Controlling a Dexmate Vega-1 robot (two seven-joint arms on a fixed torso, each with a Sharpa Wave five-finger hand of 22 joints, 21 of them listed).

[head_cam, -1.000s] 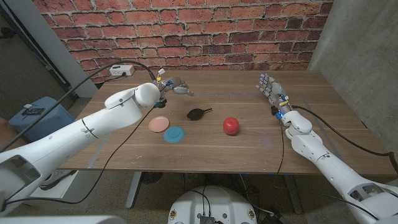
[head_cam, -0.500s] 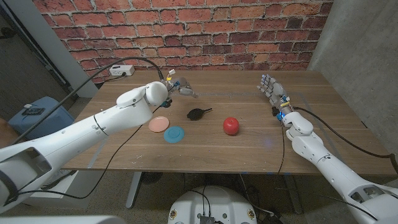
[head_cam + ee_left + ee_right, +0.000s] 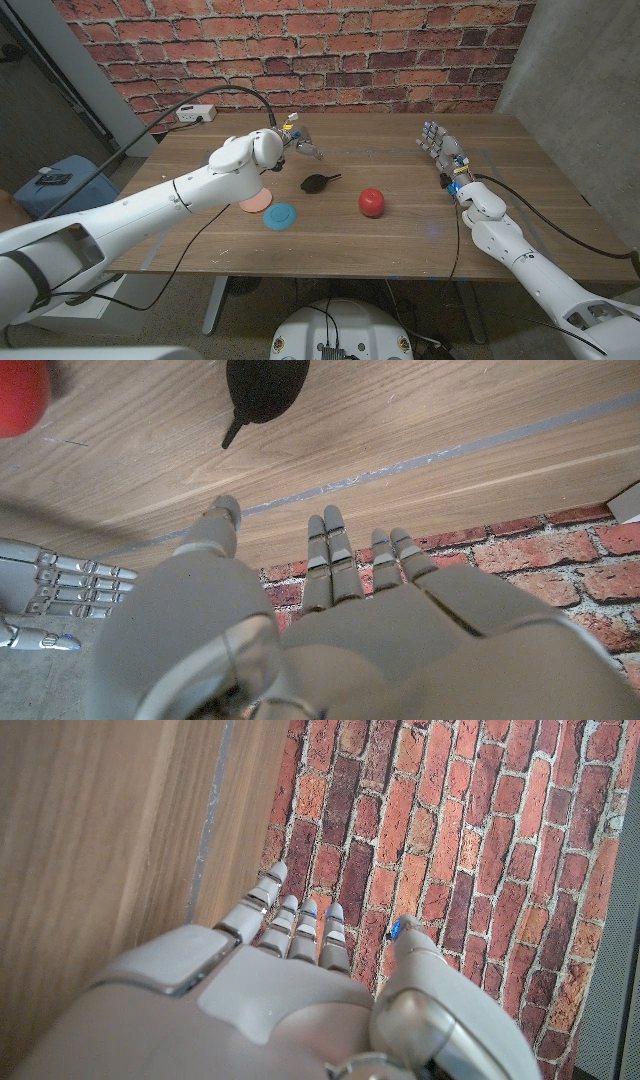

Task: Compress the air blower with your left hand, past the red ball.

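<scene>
L hand above air blower

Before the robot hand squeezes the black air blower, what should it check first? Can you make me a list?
1. Left robot hand holds nothing, fingers apart: ok.
2. Air blower lies free on the wooden table, nothing on top of it: ok.
3. Left robot hand is touching the blower: not ok, it hangs above the table behind the blower, apart from it.
4. Red ball is out of the way: ok, it sits to the blower's right, apart from it.
5. Pink disc and blue disc are clear of the blower: ok, both lie to its left.
6. Right robot hand is out of the way: ok, open at the table's far right.
</scene>
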